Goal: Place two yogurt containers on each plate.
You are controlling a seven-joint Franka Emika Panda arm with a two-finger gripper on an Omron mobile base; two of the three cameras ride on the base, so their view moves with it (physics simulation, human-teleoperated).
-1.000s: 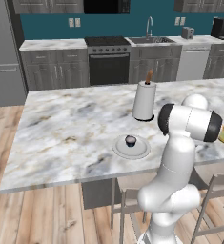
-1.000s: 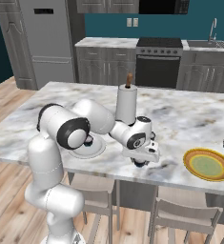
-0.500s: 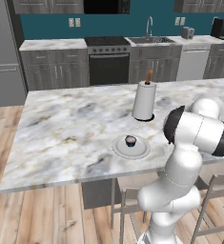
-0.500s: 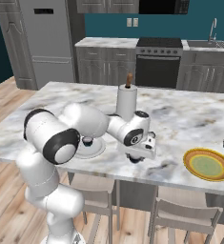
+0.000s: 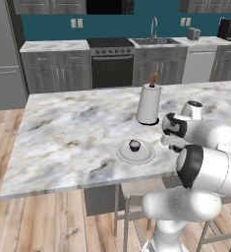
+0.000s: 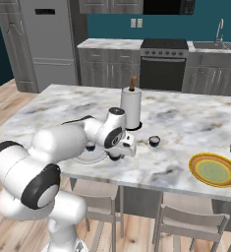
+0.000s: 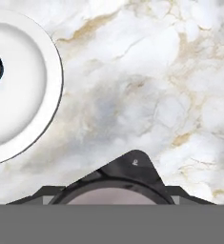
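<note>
Dark yogurt cup [image 7: 116,183] sits clamped in end effector [image 7: 118,202].

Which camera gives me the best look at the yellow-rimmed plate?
The right base view: the yellow-rimmed plate lies whole on the counter, with nothing on it. The left base view catches a yellow sliver of it at the right edge.

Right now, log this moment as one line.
tool: shut on held yogurt cup | white plate: plated cup on it | yellow plate: empty
</note>
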